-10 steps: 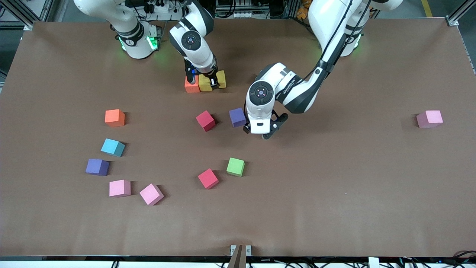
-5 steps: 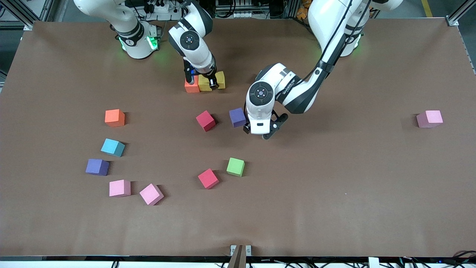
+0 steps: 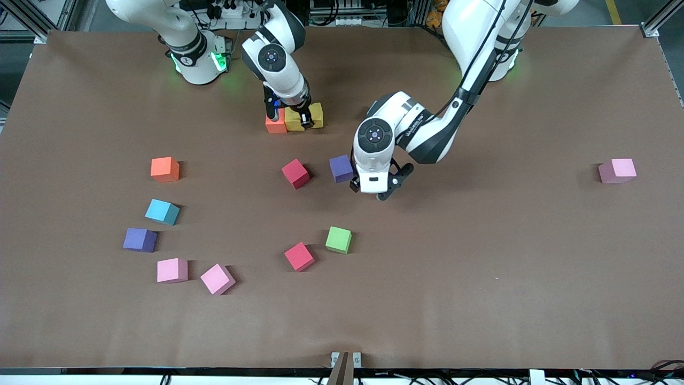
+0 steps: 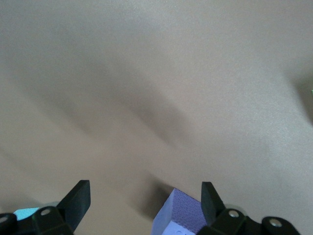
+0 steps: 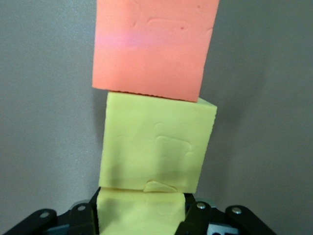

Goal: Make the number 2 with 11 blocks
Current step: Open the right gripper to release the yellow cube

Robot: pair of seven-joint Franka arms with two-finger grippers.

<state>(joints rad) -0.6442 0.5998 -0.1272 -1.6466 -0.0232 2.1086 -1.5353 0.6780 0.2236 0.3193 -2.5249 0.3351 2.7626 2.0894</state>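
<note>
Right gripper (image 3: pixel 291 118) down on a row of three touching blocks near the robots' bases, orange block (image 3: pixel 275 124) then two yellow; row runs along the table's length; left gripper (image 3: pixel 374 188) wide, beside purple block (image 3: pixel 341 168). Right wrist view: jaws clamp the end yellow block (image 5: pixel 142 210); middle yellow block (image 5: pixel 156 147) skewed.

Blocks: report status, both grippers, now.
Right gripper shut on yellow block, ending the orange-yellow-yellow row. Left gripper open beside purple block. Nothing in the way.
</note>
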